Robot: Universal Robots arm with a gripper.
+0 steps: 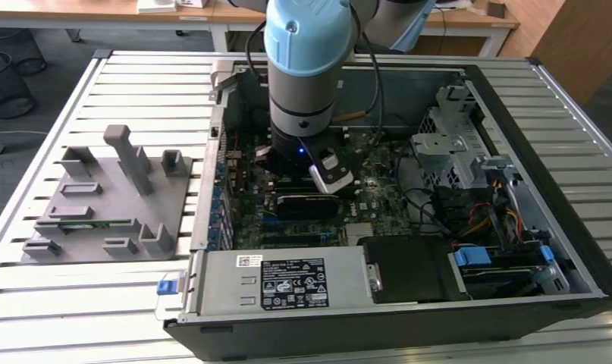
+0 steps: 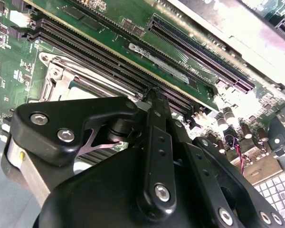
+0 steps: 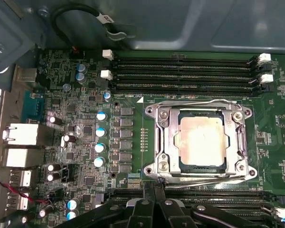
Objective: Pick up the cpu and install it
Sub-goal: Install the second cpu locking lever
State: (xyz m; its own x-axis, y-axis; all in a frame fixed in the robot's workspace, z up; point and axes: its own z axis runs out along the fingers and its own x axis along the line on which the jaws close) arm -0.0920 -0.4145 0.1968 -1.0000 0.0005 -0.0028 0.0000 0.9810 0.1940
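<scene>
**CPU seated in socket, claw held just above the motherboard**

The cpu [image 3: 202,141] is seen in the first wrist view lying flat inside the metal-framed socket [image 3: 160,142] on the green motherboard [image 3: 128,76], its pale metal top facing up and its edges lined up with the frame. Rows of black memory slots [image 3: 180,71] run along the far side of the socket, and a column of small capacitors [image 3: 100,137] stands beside it.

The claw [image 3: 155,187] is positioned at the near edge of the socket frame, with nothing gripped; its black fingers [image 2: 154,102] are drawn together in both wrist views, tips meeting just above the board next to the memory slots.

In the exterior view, the arm [image 1: 303,68] is lowered into the open computer case [image 1: 508,98], which rests on a slatted table [image 1: 133,83]. A grey parts fixture [image 1: 103,197] is placed on the table to the exterior view's left of the case.
</scene>
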